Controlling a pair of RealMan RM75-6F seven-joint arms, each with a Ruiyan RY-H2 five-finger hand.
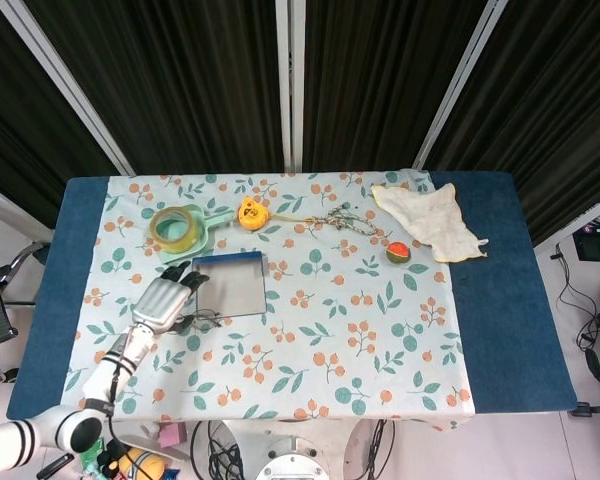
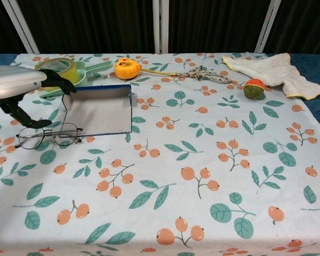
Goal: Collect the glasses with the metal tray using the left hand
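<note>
The metal tray [image 1: 232, 284] [image 2: 100, 111] lies flat on the flowered cloth, its raised blue rim at the far side. The thin-framed glasses [image 1: 197, 321] [image 2: 49, 135] lie on the cloth just off the tray's near left corner. My left hand [image 1: 161, 303] [image 2: 15, 88] hovers left of the tray. Its dark fingertips [image 2: 64, 81] reach the tray's far left corner and its thumb curls below, over the glasses' left end. Nothing sits plainly inside the grasp. The right hand appears in neither view.
Behind the tray stands a tape roll [image 1: 177, 227] [image 2: 55, 68] on a green holder. Further right lie a yellow tape measure [image 1: 251, 212] [image 2: 126, 69], a knotted rope [image 1: 340, 221] [image 2: 205, 74], a small ball [image 1: 398, 252] [image 2: 253, 89] and a white cloth [image 1: 430, 220] [image 2: 272, 66].
</note>
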